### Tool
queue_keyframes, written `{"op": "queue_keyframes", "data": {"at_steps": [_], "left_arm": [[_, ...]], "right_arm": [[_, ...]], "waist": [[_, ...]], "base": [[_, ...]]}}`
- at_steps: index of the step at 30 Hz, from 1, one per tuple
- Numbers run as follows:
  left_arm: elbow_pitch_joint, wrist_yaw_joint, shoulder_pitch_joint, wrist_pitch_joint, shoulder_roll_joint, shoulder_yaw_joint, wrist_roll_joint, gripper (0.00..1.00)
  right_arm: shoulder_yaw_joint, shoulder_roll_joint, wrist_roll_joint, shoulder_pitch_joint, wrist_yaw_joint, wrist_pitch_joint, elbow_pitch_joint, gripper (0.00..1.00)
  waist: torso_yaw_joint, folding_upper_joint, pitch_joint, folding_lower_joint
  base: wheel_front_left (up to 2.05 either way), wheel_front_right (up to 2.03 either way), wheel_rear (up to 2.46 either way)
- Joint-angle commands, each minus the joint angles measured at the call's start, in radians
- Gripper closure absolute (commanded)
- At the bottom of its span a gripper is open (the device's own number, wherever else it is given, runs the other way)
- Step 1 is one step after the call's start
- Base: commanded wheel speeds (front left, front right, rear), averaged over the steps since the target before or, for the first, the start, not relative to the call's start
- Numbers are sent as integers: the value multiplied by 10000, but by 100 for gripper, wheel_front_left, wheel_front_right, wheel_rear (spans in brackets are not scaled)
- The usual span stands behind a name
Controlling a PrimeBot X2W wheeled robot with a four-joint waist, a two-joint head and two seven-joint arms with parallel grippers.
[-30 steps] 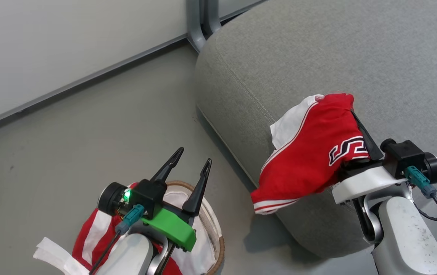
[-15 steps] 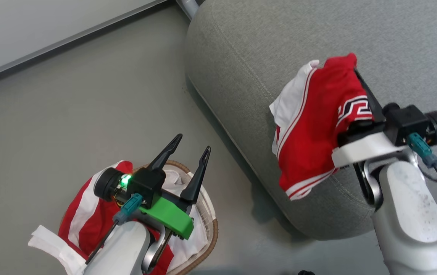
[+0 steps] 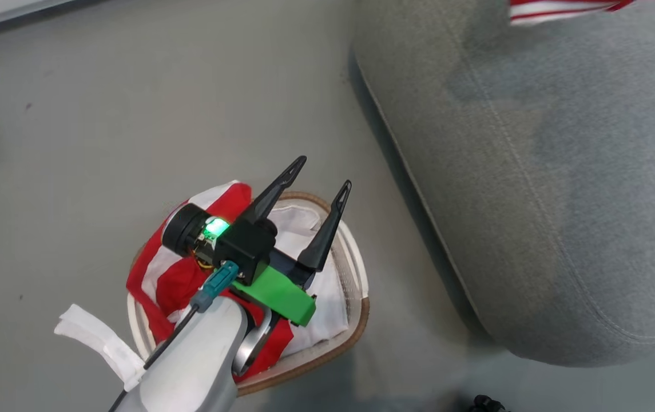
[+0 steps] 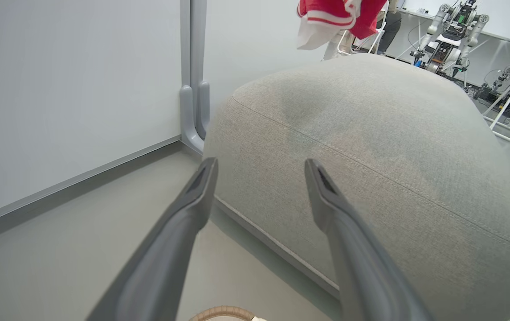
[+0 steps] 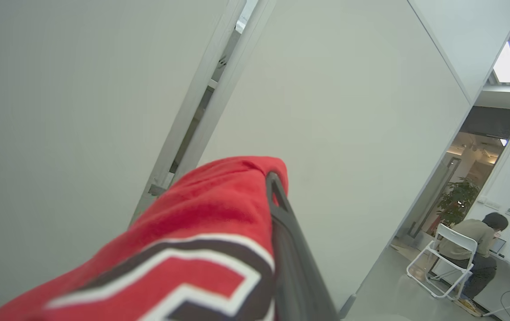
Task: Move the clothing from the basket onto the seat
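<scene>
Smooth grey floor [image 3: 104, 114] in the head view, with the grey seat [image 3: 562, 171] bulking along the 3 o'clock side, a seam curving round its rounded edge. At 7 o'clock on that floor, the basket [image 3: 358, 317], near the seat's base but apart from it. In the left wrist view, pale wall panels [image 4: 59, 89] and a grey post [image 4: 192, 89] at 11 o'clock behind the seat; other robots on stands [image 4: 448, 35] at 1 o'clock. In the right wrist view, a person [image 5: 482, 234] seated at 4 o'clock, beside a potted plant [image 5: 457, 200].

Left gripper [image 3: 325, 171]: fingers spread wide, nothing between them, poised over the basket, red-and-white clothing [image 3: 184, 280] heaped in the liner toward 7 o'clock of the fingertips. Right gripper [image 5: 271, 178]: pressed together on a red garment [image 5: 210, 209] with black-and-white lettering, draped toward 8 o'clock of the visible finger. Striped hem of that garment at the head view's 1 o'clock edge, over the seat, well apart from the left gripper.
</scene>
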Motion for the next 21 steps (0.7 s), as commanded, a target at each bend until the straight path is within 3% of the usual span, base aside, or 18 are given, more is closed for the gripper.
{"op": "queue_keyframes", "data": {"at_steps": [1,4,10,14,21], "left_arm": [[-85,-23,-244,8,-26,48,120,0],[-227,-23,-383,8,-73,49,203,0],[-413,-24,-634,8,-125,150,386,0],[-491,-24,-790,8,-158,155,524,0],[-469,-24,-921,8,-132,149,668,0]], "right_arm": [[-347,-381,26,-347,-17,-21,131,100],[-1083,-1203,-153,-836,-17,-19,497,100],[-2017,-1989,-371,-1253,-17,-19,1680,100],[-2199,-2039,-626,-1069,-17,-18,2581,100],[-2084,-1541,-1047,-789,-17,-19,3380,100]], "waist": [[1234,-1,1081,-1],[1641,-1,1555,-1],[2047,-1,2494,-1],[2101,-1,2957,-1],[1967,-1,3267,-1]], "base": [[0,0,0],[0,0,0],[0,0,0],[0,0,0],[0,0,0]]}}
